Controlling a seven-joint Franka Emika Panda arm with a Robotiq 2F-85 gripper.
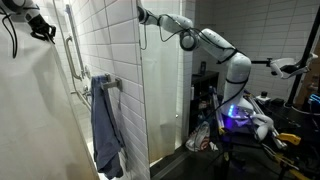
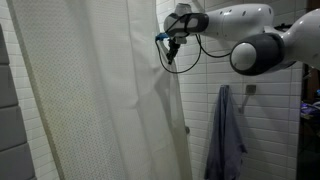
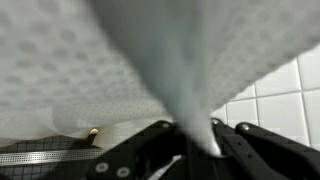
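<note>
Where the curtain (image 2: 100, 90) hangs in front of the tiled wall (image 2: 265, 120), the gripper (image 2: 170, 42) sits high at its free edge, well above the blue towel (image 2: 226, 135) hanging on that wall. In the wrist view its fingers (image 3: 140, 142) pinch a gathered fold of the curtain between them, apparently firmly, though blur hides the tips. The step in hand looks like drawing the curtain sideways. The next move calls for a level sideways pull with a tight grip, so the thin fabric does not slip out.
</note>
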